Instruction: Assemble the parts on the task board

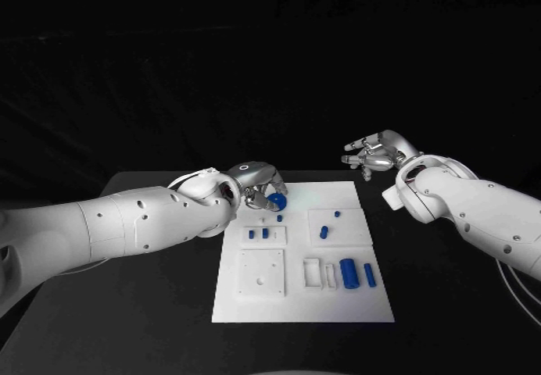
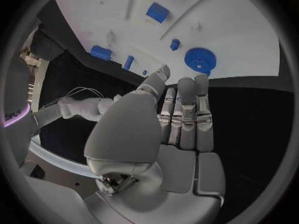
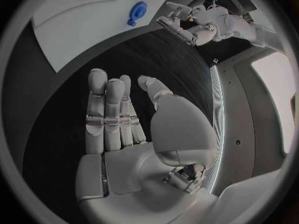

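The white task board (image 1: 302, 301) lies in the middle of the black table. A blue gear (image 1: 275, 201) lies flat near its far left corner, and in the left wrist view the gear (image 2: 200, 59) sits just past my fingertips (image 2: 186, 84). My left hand (image 1: 257, 183) hovers over that corner with bent fingers, holding nothing. My right hand (image 1: 377, 152) hangs above the table beyond the board's far right corner, fingers spread and empty. The right wrist view shows the gear (image 3: 138, 9) beside the left hand (image 3: 187, 22). Small blue pegs (image 1: 265, 232) stand left of centre.
A blue cylinder (image 1: 349, 272) and a slimmer blue piece (image 1: 369, 273) lie at the board's right, beside white frames (image 1: 313, 273). A raised square plate (image 1: 262, 272) sits at the near left. Two more blue pegs (image 1: 324, 231) are on the far right panel. Black table (image 1: 147, 312) surrounds the board.
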Controlling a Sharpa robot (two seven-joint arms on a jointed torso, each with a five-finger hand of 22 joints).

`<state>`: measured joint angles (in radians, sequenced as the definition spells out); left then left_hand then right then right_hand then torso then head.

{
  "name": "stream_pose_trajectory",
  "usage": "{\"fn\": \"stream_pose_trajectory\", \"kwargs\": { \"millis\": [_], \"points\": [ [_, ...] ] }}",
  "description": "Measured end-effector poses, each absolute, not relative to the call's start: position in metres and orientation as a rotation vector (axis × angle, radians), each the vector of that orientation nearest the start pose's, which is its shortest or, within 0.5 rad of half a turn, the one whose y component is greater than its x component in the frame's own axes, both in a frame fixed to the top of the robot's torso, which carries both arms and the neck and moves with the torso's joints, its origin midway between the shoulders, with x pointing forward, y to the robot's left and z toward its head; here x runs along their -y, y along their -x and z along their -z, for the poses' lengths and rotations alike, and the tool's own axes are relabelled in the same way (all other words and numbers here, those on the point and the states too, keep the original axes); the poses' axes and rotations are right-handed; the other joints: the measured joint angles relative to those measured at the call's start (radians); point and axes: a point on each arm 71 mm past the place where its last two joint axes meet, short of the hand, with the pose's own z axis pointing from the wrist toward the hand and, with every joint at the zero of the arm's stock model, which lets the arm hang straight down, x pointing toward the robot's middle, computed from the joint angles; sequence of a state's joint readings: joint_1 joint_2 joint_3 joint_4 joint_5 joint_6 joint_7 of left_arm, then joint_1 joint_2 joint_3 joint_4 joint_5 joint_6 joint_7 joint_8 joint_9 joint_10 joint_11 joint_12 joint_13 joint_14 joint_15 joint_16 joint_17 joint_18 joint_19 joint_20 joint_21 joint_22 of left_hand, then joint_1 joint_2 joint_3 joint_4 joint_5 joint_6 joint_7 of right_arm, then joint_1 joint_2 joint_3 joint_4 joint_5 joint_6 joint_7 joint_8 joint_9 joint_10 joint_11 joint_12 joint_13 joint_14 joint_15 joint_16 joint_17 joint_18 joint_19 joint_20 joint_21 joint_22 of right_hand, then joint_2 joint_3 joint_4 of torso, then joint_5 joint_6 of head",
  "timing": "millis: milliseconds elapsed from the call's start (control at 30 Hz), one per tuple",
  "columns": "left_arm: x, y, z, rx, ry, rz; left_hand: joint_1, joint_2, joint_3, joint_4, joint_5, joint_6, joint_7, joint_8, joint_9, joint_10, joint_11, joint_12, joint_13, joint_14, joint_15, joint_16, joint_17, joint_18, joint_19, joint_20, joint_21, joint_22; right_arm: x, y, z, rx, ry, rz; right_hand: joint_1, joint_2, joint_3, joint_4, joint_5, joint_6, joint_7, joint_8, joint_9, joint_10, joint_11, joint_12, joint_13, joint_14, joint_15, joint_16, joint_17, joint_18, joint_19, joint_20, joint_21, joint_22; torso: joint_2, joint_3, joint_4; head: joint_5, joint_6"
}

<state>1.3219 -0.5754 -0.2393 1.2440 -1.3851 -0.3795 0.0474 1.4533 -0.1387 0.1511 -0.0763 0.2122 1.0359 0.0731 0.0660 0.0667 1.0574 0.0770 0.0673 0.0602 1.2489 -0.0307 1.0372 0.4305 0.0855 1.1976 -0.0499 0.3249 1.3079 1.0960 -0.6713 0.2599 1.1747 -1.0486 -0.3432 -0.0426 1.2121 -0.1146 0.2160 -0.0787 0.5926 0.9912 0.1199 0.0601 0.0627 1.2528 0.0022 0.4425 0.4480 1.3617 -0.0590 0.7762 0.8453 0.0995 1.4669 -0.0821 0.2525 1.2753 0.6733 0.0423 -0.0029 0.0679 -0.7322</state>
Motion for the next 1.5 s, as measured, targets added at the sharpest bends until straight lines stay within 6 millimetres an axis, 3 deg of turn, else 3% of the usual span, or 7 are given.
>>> {"fn": "stream_pose_trajectory", "kwargs": {
  "millis": [467, 933, 1500],
  "points": [
    [-0.128, -0.528, 0.215, -1.735, -0.473, 0.628, 0.002, 0.002, 0.015, -0.008, 0.0, 0.007, 0.014, 0.0, 0.0, 0.04, 0.0, 0.0, 0.0, -0.015, 0.001, 0.035, -0.013, 0.0, 0.009, -0.002, 0.003, 0.0, 0.234, -0.561, 0.164, -1.522, -0.497, -0.816, 0.0, 0.0, 0.0, 0.0, 0.004, 0.0, 0.0, 0.0, 0.0, 0.0, 0.0, -0.003, -0.009, 0.0, 0.0, 0.0, -0.002, 0.0, 0.0, 0.0, -0.005, -0.004, -0.001, 0.0, -0.0016, 0.0, -0.005],
    [-0.125, -0.531, 0.227, -1.751, -0.505, 0.6, -0.005, 0.009, 0.096, -0.012, 0.009, 0.02, 0.027, 0.0, 0.0, 0.087, 0.0, 0.0, 0.0, -0.011, 0.004, 0.054, -0.022, 0.0, 0.005, 0.002, 0.05, 0.0, 0.232, -0.56, 0.163, -1.519, -0.493, -0.823, 0.0, 0.0, 0.0, 0.0, 0.004, 0.0, 0.0, 0.0, 0.0, 0.0, 0.0, -0.006, -0.015, 0.0, 0.0, 0.0, -0.003, 0.005, 0.0, 0.0, -0.011, -0.007, -0.001, 0.0018, -0.0031, -0.005, -0.006],
    [-0.123, -0.53, 0.237, -1.756, -0.506, 0.604, -0.019, 0.015, 0.126, 0.003, 0.013, 0.047, 0.036, 0.0, 0.0, 0.12, -0.006, 0.0, 0.0, 0.0, 0.008, 0.081, -0.02, 0.0, 0.001, 0.005, 0.085, 0.0, 0.227, -0.56, 0.162, -1.519, -0.49, -0.833, 0.0, 0.0, 0.0, 0.0, 0.004, -0.001, 0.0, 0.0, 0.0, 0.0, 0.0, -0.006, -0.017, -0.001, -0.001, -0.004, -0.005, 0.01, 0.0, 0.0, -0.011, -0.009, -0.002, 0.0018, 0.0003, -0.009, -0.01]
  ]
}}
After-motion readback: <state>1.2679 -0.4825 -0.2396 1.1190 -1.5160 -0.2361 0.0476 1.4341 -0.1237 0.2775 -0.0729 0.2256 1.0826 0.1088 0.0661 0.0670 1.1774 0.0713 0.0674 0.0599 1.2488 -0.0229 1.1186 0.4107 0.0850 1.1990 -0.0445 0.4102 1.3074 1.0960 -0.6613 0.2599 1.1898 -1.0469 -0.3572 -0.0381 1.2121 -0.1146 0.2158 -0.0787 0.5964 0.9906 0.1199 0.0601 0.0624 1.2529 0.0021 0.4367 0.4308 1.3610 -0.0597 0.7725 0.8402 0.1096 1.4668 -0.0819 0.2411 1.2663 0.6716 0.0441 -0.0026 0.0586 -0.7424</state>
